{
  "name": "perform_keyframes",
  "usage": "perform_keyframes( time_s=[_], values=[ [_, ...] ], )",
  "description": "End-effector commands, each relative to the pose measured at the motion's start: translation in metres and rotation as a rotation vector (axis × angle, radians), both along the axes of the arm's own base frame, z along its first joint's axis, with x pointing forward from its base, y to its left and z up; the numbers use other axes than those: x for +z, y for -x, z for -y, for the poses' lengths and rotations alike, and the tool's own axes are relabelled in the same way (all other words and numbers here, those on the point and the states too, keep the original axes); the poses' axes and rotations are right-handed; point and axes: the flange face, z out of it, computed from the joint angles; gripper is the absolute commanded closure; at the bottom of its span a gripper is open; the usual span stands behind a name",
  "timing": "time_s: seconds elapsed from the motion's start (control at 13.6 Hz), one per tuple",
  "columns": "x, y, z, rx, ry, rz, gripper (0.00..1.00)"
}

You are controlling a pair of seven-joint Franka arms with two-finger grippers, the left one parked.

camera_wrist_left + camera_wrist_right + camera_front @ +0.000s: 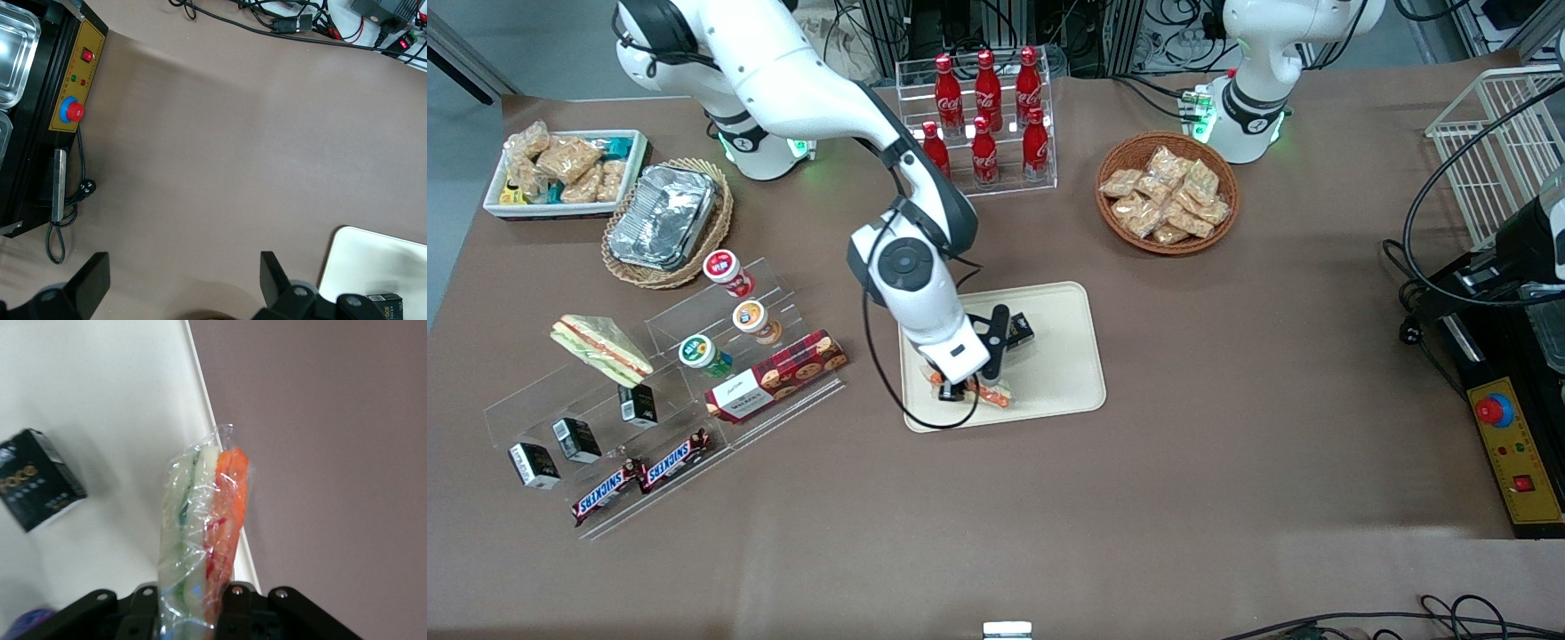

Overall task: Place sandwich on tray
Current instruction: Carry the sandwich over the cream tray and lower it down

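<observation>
One sandwich (200,533), orange filling, is pinched edge-on between the gripper (959,388) fingers, long axis running straight out from the claw. It hangs low over the tray (1063,356) rim nearest the front cam, by a small black box (37,480). Next, prob: lower, then let go w/ it fully inside the rim.

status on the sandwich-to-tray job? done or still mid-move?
Mid-move, near the end. Done: the sandwich is picked up and carried to the tray, which already holds a small black box. In hand: the hand is shut on the sandwich, holding it edge-down over the tray's rim nearest the front camera. Left: set it fully inside the rim, release, retract.
</observation>
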Motion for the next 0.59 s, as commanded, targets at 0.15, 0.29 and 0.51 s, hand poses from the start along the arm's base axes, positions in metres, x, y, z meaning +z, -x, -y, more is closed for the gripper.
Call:
perform_keyframes(
  time_s=[0.15, 0.29, 0.51],
  values=[
    [-0.032, -0.019, -0.014, 0.156, 0.031, 0.096, 1.00],
    [-0.041, -0.019, -0.013, 0.192, 0.045, 0.091, 1.00],
    [-0.045, -0.017, -0.014, 0.185, 0.045, 0.084, 1.00]
  ],
)
